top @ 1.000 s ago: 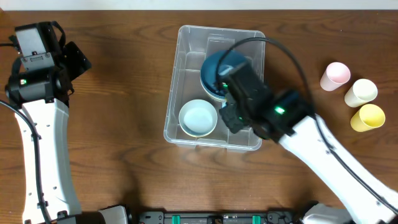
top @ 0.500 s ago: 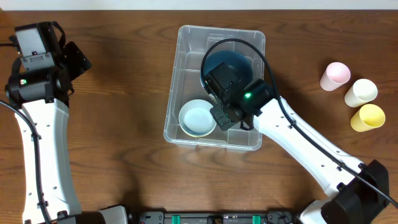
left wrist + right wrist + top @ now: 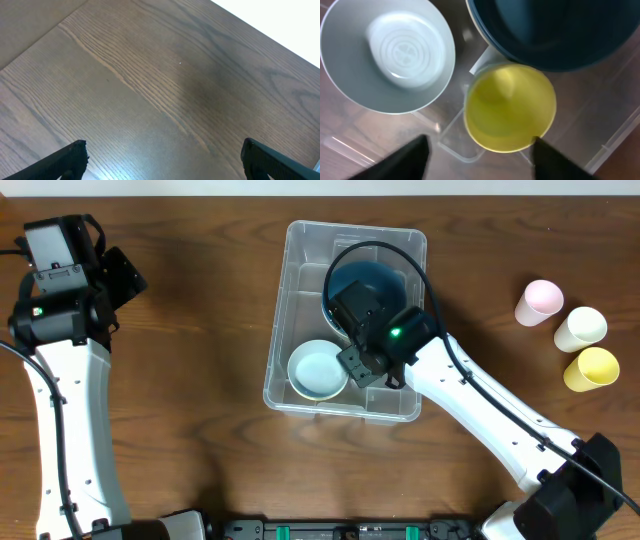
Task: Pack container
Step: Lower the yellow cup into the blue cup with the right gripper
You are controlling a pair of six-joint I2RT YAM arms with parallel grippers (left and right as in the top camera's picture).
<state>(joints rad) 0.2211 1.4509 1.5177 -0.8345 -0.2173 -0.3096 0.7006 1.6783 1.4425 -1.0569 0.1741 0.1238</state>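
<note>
We are hovering right gripper [image 3: 480,146], wide open and empty, over cup [image 3: 510,107] mid-frame in container [image 3: 355,227], tucked beside bowls [image 3: 387,55], likely saving room.

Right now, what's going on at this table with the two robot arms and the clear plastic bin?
The right gripper hangs open above the large clear rectangular plastic container, its fingers higher than a yellow plastic cup that stands on the container's floor and does not look gripped. A pale round bowl and a dark blue round bowl sit in there too. A pink cup, a cream cup and a second yellow cup wait on the wooden table on the right arm's side. The left gripper is open over bare wood, handling nothing.
</note>
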